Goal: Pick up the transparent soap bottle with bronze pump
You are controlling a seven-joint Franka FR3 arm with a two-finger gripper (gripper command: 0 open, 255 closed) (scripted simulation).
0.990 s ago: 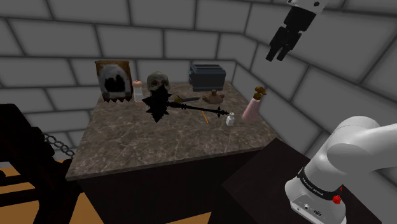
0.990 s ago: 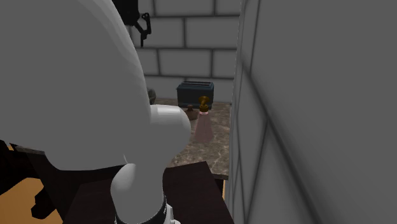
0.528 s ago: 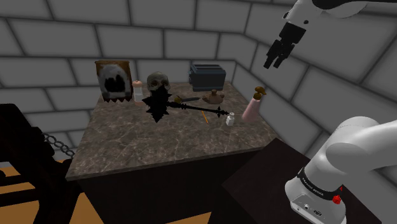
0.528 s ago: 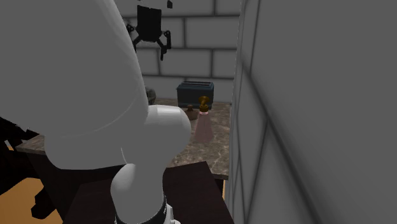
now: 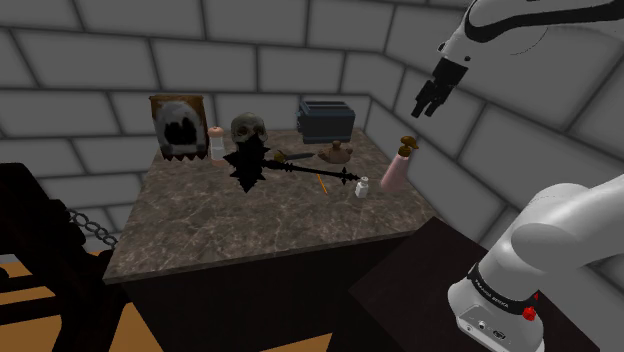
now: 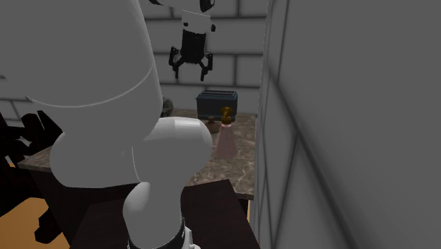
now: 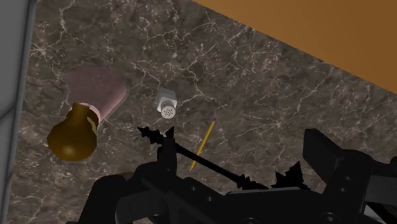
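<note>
The soap bottle [image 5: 396, 172] is a pale pink flask with a bronze pump [image 5: 408, 143]. It stands upright on the marble table [image 5: 250, 225], close to the edge nearest the side wall. In the second exterior view the soap bottle [image 6: 227, 142] is in front of a dark toaster [image 6: 217, 103]. My gripper [image 5: 428, 100] hangs high in the air above and slightly beyond the bottle, well apart from it. From the second exterior view the gripper [image 6: 190, 69] is open and empty. The wrist view looks down on the bottle [image 7: 97, 93] and its pump [image 7: 72, 136].
On the table are a white shaker [image 5: 363, 186], a pencil [image 5: 322, 183], a black spiked mace [image 5: 290, 168], a skull [image 5: 248, 130], a brown pot [image 5: 338, 152], a framed ghost picture [image 5: 180, 127] and a small bottle [image 5: 217, 143]. Brick walls close in behind and beside the table.
The gripper has come down over the last second and shifted toward the second exterior view's right, ending nearer the bottle. Nothing on the table has moved.
</note>
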